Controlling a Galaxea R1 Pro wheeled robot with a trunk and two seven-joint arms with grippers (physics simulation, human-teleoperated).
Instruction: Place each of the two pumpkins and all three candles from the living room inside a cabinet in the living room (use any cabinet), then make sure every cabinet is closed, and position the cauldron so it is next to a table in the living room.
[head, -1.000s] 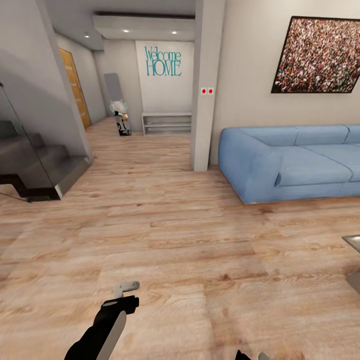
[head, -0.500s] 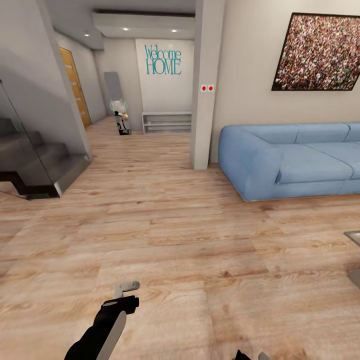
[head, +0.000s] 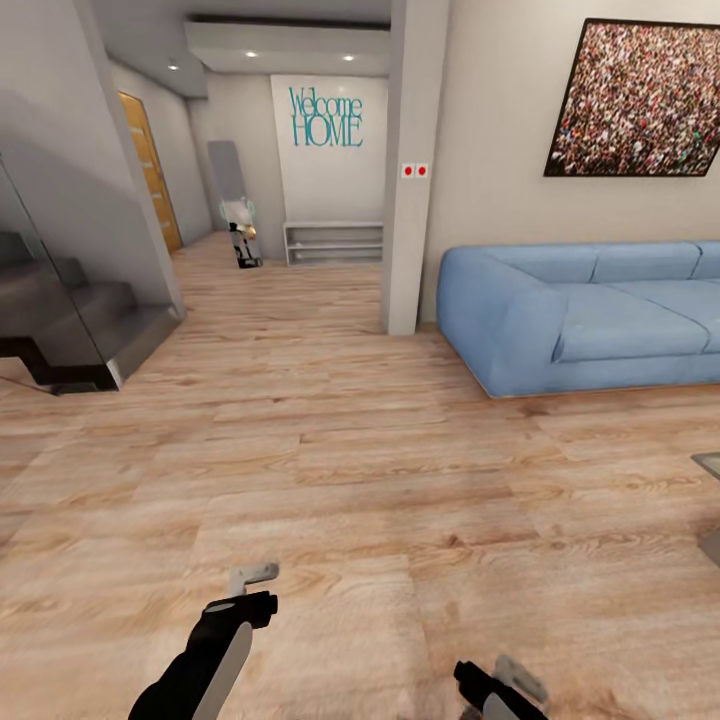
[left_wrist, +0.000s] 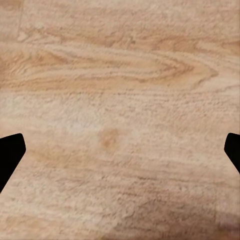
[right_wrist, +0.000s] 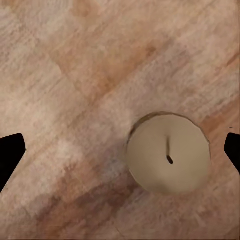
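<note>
Right pincer (right_wrist: 120, 150) open, seemingly above floor candle (right_wrist: 168, 152).

The room is evenly and softly bright, with small recessed ceiling lights (head: 250, 55) glowing in the far hallway and only faint shadows on the plank floor (head: 340, 470). Both wrist views are soft and blurry, the wood grain smeared. A dim shadow lies beside the candle (right_wrist: 168, 159).
</note>
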